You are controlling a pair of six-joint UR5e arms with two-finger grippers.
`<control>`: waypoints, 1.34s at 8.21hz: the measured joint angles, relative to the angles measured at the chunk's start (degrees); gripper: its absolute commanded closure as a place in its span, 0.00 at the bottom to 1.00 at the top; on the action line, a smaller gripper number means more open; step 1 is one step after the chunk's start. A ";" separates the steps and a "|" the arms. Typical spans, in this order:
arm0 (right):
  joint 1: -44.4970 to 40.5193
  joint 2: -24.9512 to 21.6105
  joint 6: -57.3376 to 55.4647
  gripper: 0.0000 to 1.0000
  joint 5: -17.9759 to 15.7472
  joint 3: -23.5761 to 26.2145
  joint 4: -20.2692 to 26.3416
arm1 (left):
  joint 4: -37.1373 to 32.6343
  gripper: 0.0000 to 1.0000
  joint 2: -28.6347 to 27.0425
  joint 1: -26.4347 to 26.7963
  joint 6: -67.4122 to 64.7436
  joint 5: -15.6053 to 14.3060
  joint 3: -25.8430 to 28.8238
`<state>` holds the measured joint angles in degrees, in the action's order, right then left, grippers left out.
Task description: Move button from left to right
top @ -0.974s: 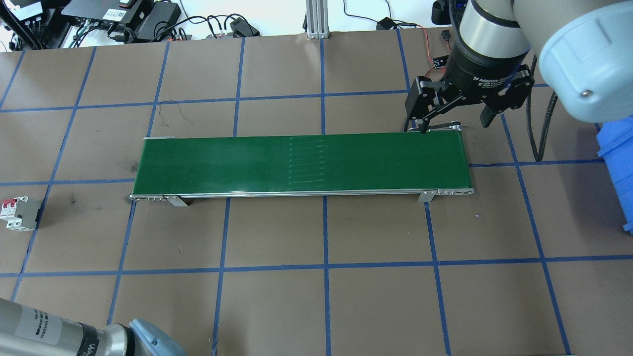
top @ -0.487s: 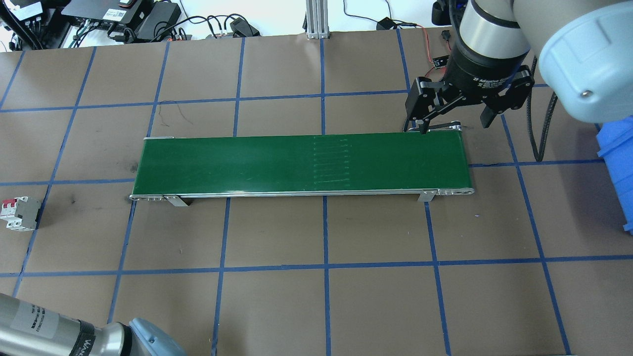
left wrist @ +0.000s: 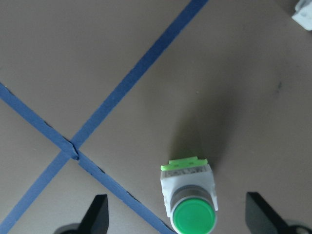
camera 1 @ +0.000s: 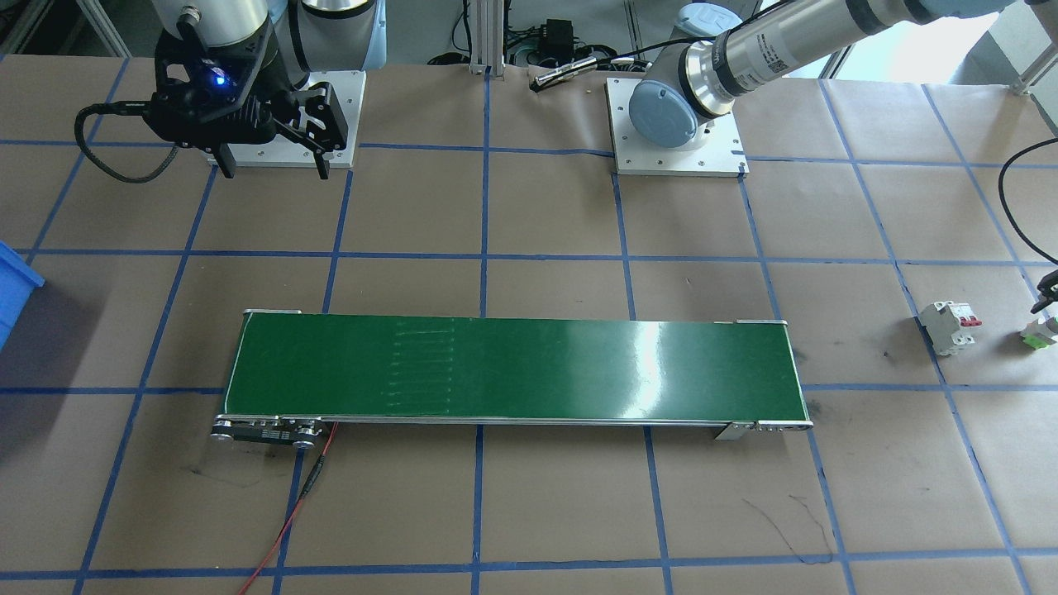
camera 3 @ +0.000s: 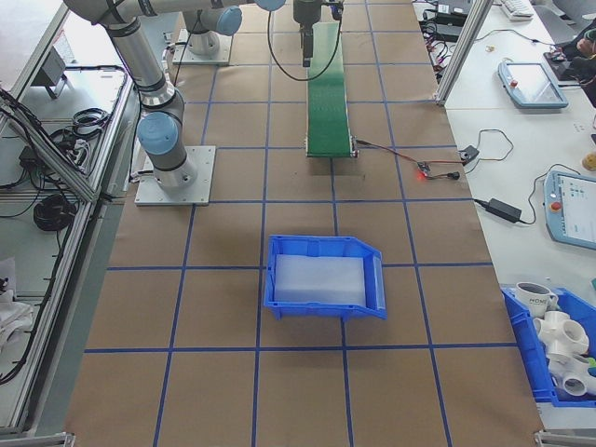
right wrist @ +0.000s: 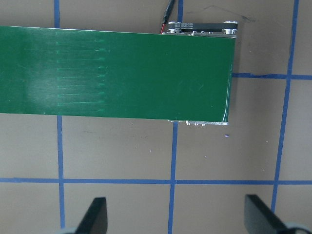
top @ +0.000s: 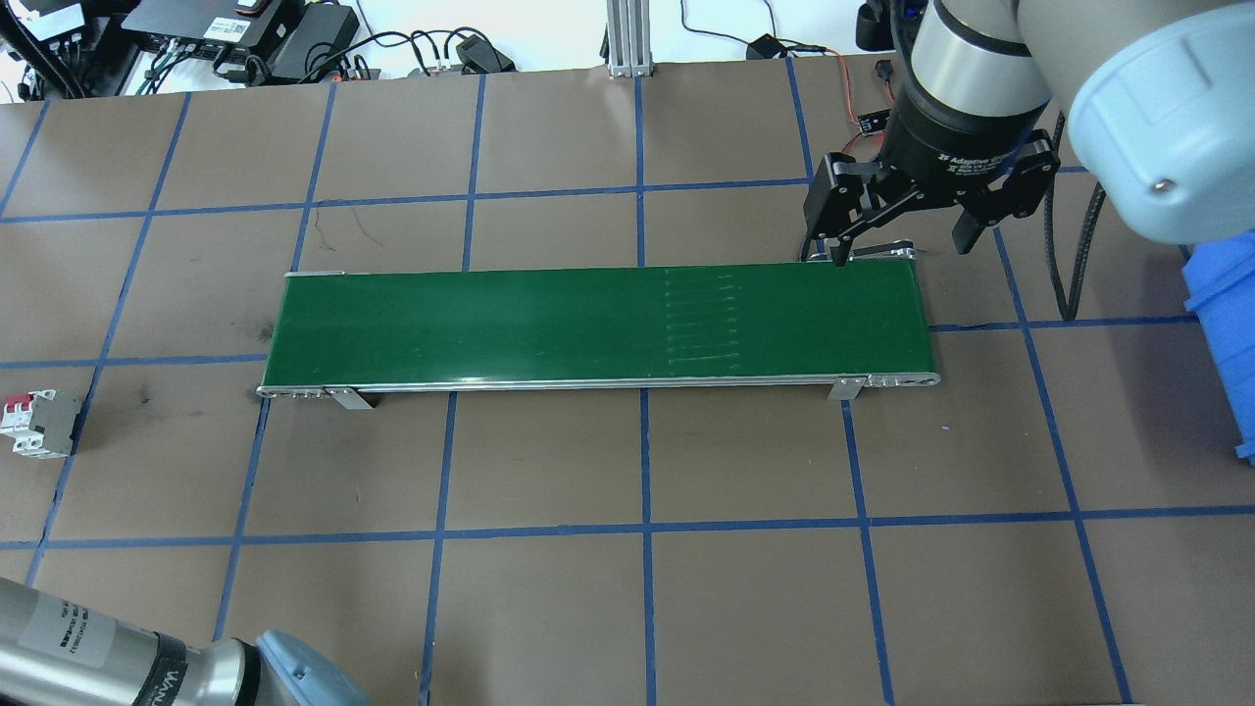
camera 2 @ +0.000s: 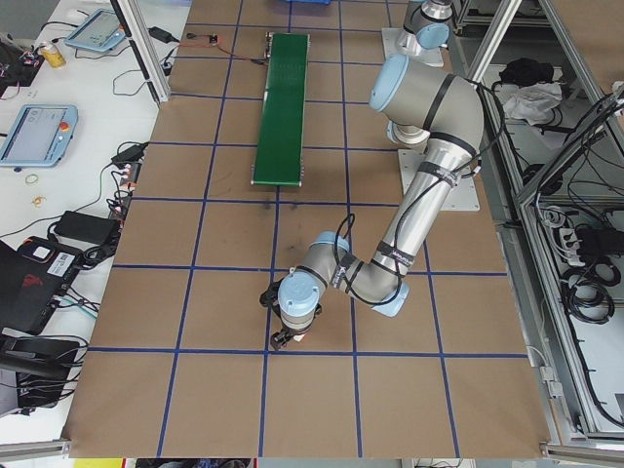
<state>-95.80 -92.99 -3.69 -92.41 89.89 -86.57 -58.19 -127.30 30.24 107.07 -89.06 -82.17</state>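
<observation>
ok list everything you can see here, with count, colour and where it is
button: one, white body with green cap, on the table past the belt's left end, between the open left pincer's fingertips
circuit breaker: one, white with red levers, on the table beside the button, on the belt side of it
conveyor belt: one, green with metal frame, middle of the table
blue bin: one, blue with a pale liner, on the table past the belt's right end
table: one, brown with a blue tape grid
left pincer: one, black, open, low over the button
right pincer: one, black, open, high up by the belt's right end, on its near side
</observation>
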 measured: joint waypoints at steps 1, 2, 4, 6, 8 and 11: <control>0.00 0.00 0.00 0.00 -0.02 0.00 0.04 | 0.58 0.00 -0.13 0.00 -0.61 -0.07 0.00; 0.00 0.00 0.00 0.00 -0.01 0.00 0.06 | 0.60 0.00 -0.18 0.00 -1.19 -0.11 -0.02; 0.00 0.00 0.00 0.00 -0.03 -0.01 0.11 | 0.39 0.36 -0.16 0.00 -1.65 -0.05 -0.24; 0.00 0.00 0.00 0.00 -0.05 0.01 0.14 | -0.09 0.62 0.04 0.00 -1.08 0.31 -0.26; 0.00 0.00 0.00 0.00 -0.05 0.02 0.17 | -0.16 0.76 0.31 0.00 -0.65 0.16 -0.28; 0.00 0.00 0.00 0.00 -0.05 0.02 0.17 | -0.24 1.00 0.82 0.00 -0.47 -0.12 -0.45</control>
<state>-95.80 -92.99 -3.69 -92.46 89.91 -86.40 -58.43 -126.48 30.23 106.61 -89.18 -82.62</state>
